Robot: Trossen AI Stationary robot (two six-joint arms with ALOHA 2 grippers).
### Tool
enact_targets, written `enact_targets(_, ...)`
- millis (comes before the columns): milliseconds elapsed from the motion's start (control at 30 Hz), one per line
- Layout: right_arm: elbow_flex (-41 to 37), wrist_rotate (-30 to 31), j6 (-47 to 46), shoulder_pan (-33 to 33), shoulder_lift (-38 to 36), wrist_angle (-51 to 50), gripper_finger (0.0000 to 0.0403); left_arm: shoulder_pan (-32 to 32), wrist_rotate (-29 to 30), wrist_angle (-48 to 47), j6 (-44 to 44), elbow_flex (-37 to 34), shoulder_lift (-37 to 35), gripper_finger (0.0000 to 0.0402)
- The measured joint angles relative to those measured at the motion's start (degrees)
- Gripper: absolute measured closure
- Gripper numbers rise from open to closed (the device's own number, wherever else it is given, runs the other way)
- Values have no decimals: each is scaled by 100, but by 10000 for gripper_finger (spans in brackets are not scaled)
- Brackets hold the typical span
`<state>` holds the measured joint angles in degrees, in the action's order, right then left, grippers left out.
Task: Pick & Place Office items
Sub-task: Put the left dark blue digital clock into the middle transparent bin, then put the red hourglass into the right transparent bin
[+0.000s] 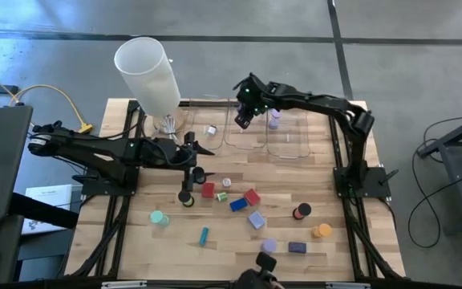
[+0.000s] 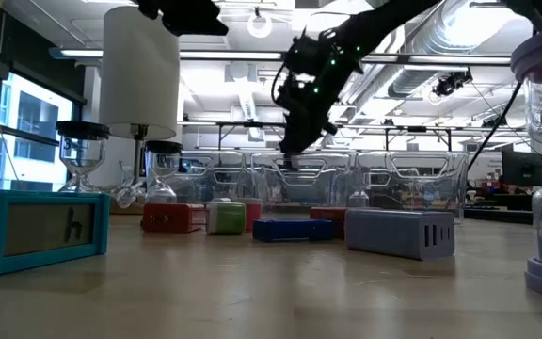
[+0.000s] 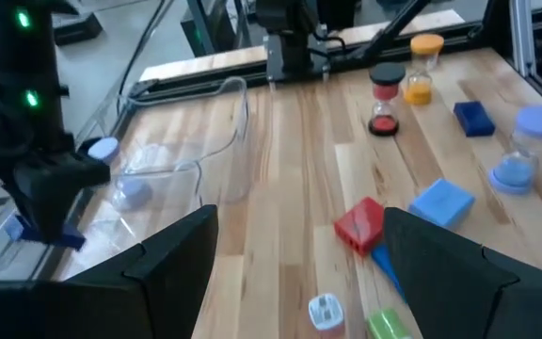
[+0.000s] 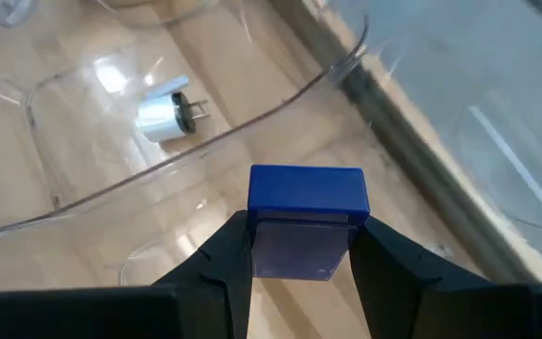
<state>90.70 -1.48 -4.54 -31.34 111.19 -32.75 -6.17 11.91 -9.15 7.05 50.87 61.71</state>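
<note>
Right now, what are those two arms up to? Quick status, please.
Right tool shut on blue block, over clear bins. Left tool open, empty, above red block. Nothing in the way.

I see a bench [image 1: 335, 241] of pale wood planks with visible grain and a faint satin sheen, and on it clear plastic bins [image 4: 83, 202], glossy and catching highlights along their rims. The blue block [image 4: 307, 191] in the right gripper [image 4: 299, 247] looks like smooth matt plastic, as do that gripper's dark fingers [image 4: 219, 254]. The tall white cylinder [image 1: 147, 74] looks frosted and translucent, and the small plug [image 4: 167, 115] in a bin has a shiny white body with metal prongs.
</note>
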Motion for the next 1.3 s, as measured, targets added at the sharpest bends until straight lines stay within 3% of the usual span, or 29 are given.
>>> enact_targets(767,-2,43,-19,55,530,-484,271,0,-216,-419,-200,0,0,108)
enact_targets(1033,-4,49,-20,57,538,-458,154,0,-213,-426,-369,0,0,108)
enact_targets(1300,-12,357,15,70,473,-358,145,0,-213,-422,-367,0,2,108)
